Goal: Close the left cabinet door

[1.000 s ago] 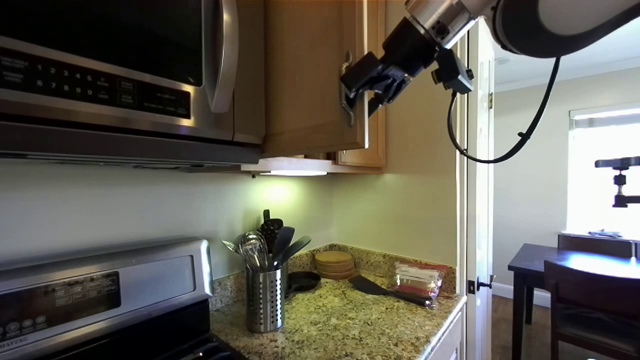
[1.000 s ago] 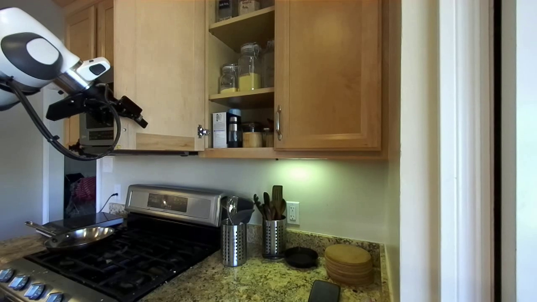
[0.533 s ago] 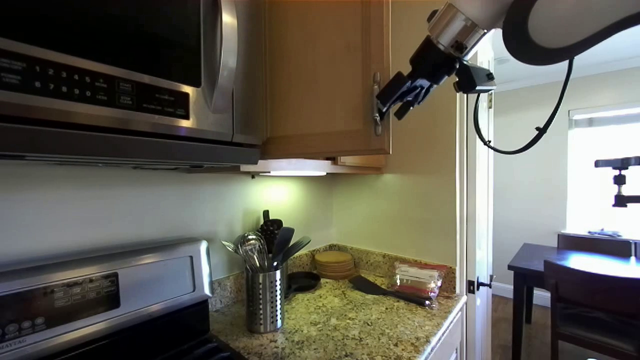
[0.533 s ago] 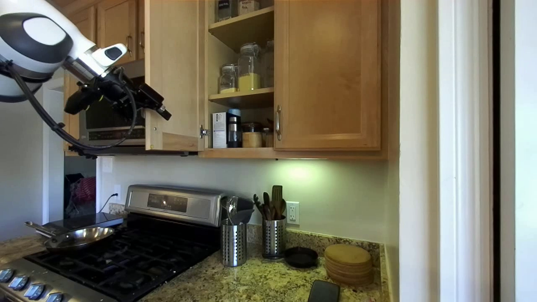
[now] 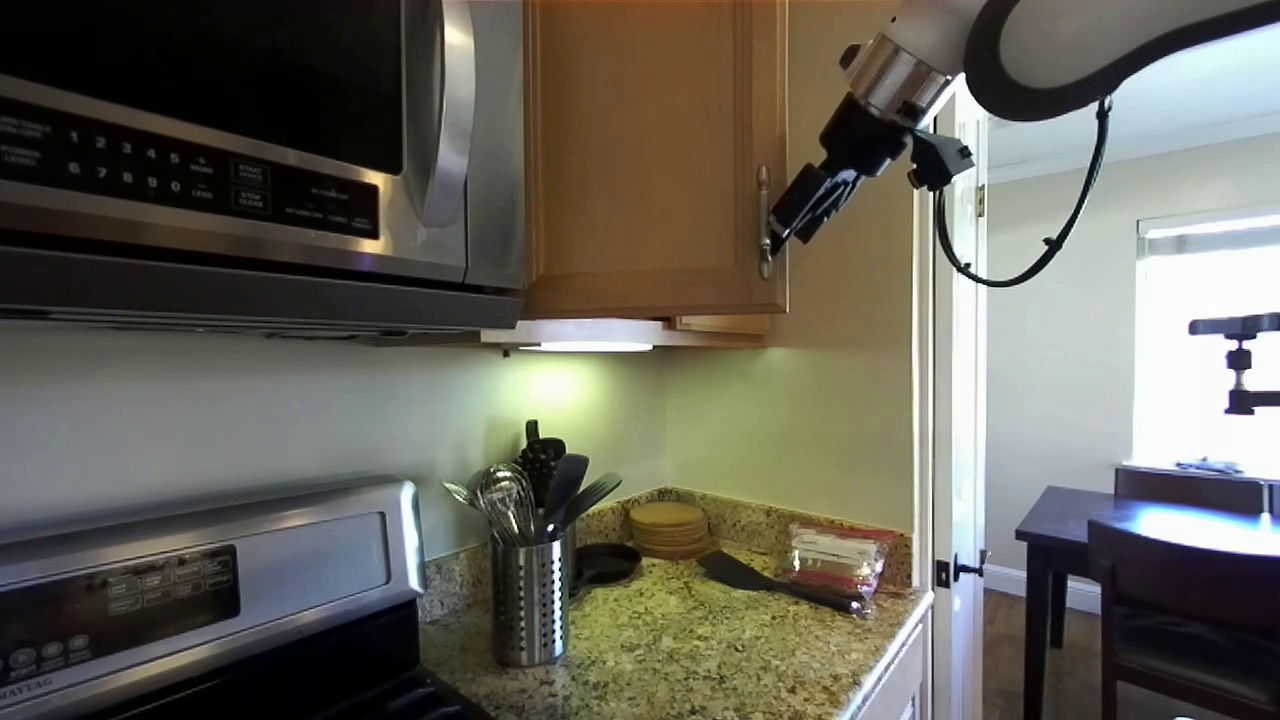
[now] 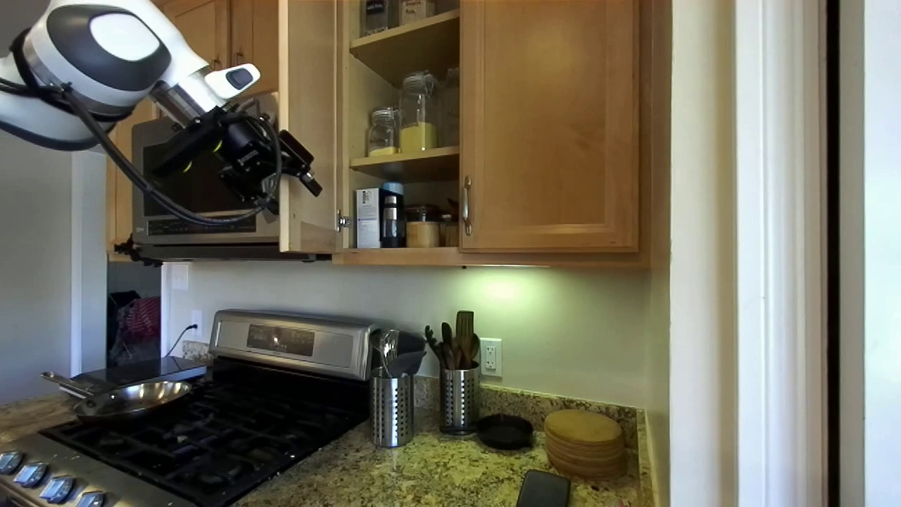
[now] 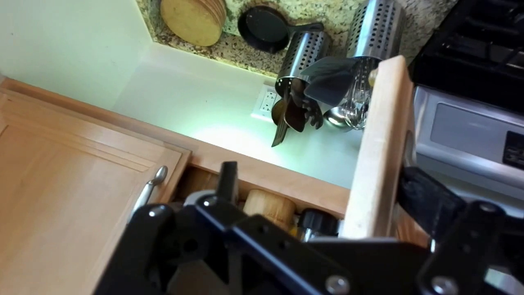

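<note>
The tool [image 5: 790, 238], in an exterior view, stands with its jaws spread, one fingertip at the handle [image 5: 764, 205] by the free edge of the left cabinet door [image 5: 640, 165]. The door is swung out; the arm [image 5: 1090, 60] reaches in from the upper right, wrist slanting down to the handle.

In an exterior view the door [image 6: 324, 91] juts from the left edge of the open cabinet [image 6: 401, 258], its long axis upright, so closing it likely means sweeping the free edge round toward the shelves; here the arm slopes down from the upper left.

In the wrist view the door's edge lies between the fingers, near the one on its handle side, well apart from the other; nothing is gripped. Whether the nearer finger touches, I cannot tell.
</note>
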You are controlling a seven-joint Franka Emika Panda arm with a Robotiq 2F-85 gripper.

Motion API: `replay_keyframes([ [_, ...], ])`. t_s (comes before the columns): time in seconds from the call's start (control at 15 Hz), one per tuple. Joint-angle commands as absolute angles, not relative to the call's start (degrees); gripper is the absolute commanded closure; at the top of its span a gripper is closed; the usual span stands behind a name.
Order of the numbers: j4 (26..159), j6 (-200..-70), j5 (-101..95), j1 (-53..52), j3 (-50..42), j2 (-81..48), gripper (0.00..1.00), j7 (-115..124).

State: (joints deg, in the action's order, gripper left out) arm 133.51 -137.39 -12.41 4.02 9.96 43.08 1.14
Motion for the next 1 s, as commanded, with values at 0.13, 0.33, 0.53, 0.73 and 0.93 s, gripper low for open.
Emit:
replay_keyframes([
  [0.13, 131.3, -129.5, -4.8, -6.3, -2.5, 39.9, 0.00, -15.1],
  [0.33, 129.7, -118.9, -3.4, -6.5, -6.5, 40.0, 0.00, -21.7],
  [0.53, 129.0, -110.7, -3.7, -5.8, -8.1, 40.1, 0.00, -25.2],
  [0.73, 129.5, -105.2, -3.6, -6.1, -7.6, 40.3, 0.00, -26.6],
  [0.93, 131.2, -101.4, -1.3, -7.8, -6.4, 41.4, 0.25, -27.7],
])
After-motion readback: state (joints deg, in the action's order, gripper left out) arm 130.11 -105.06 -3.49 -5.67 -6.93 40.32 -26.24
